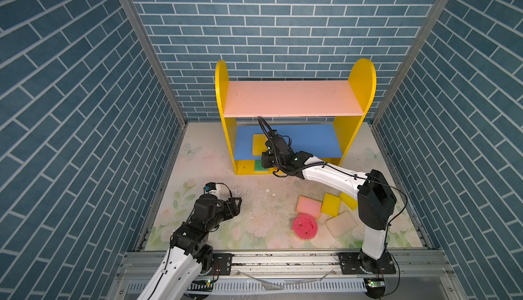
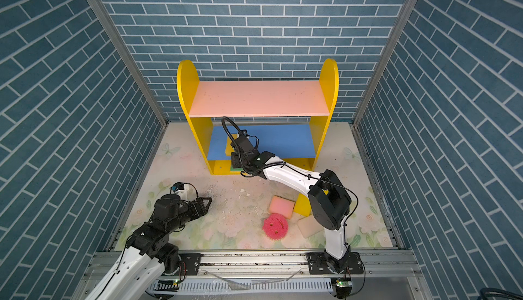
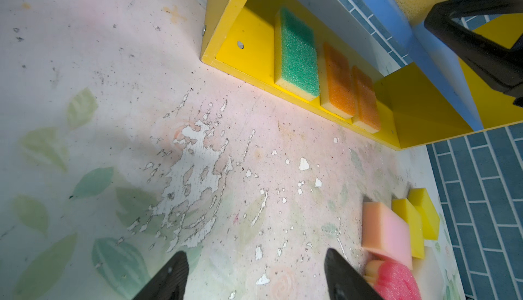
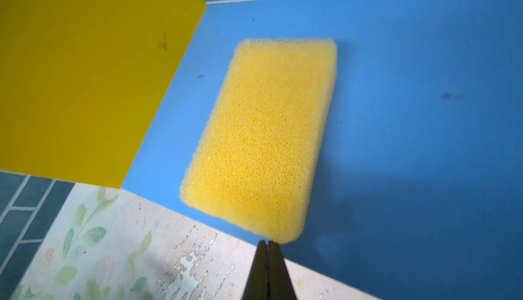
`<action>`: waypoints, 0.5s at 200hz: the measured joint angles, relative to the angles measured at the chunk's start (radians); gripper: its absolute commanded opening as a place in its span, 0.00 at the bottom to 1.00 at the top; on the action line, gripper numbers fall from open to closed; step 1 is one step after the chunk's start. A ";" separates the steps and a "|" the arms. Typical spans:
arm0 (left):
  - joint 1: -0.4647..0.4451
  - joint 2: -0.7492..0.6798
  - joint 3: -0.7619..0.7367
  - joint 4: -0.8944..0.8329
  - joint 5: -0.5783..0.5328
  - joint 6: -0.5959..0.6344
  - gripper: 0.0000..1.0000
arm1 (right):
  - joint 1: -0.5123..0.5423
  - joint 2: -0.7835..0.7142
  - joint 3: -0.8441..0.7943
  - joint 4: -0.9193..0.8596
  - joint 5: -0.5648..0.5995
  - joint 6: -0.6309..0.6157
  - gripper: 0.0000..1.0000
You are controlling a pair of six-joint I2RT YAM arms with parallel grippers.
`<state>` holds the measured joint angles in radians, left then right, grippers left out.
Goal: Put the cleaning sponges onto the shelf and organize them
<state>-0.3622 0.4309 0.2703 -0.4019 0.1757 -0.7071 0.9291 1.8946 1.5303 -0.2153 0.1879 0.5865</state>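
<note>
The shelf point(image 1: 291, 100) stands at the back. A yellow sponge point(image 4: 263, 140) lies flat on the left part of its blue middle board point(image 1: 311, 140). My right gripper point(image 4: 267, 243) is shut and holds nothing; its tips meet that sponge's near corner at the board's front edge. One green sponge point(image 3: 298, 55) and two orange sponges point(image 3: 338, 80) sit side by side on the yellow base. On the table lie a pink sponge point(image 1: 309, 205), two yellow sponges point(image 1: 331, 203), a cream sponge point(image 1: 341, 223) and a round pink smiley sponge point(image 1: 304, 225). My left gripper point(image 3: 254, 256) is open over the table at the left.
Blue brick-pattern walls point(image 1: 85, 114) close in the back and both sides. The floral table mat point(image 1: 254, 205) is worn and flaking in front of the shelf. An aluminium rail point(image 1: 283, 259) with both arm bases runs along the front edge.
</note>
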 measured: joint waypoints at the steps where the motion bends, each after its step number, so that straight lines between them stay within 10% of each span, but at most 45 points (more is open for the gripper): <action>1: 0.000 0.000 0.000 0.000 0.000 0.000 0.77 | -0.001 0.000 0.000 0.000 0.000 0.000 0.00; 100: 0.000 0.027 0.000 0.003 -0.001 0.005 0.77 | -0.009 0.011 0.002 0.006 -0.029 0.011 0.00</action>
<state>-0.3622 0.4583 0.2703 -0.3985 0.1745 -0.7025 0.9199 1.9053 1.5322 -0.2089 0.1589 0.5972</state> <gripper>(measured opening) 0.773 0.042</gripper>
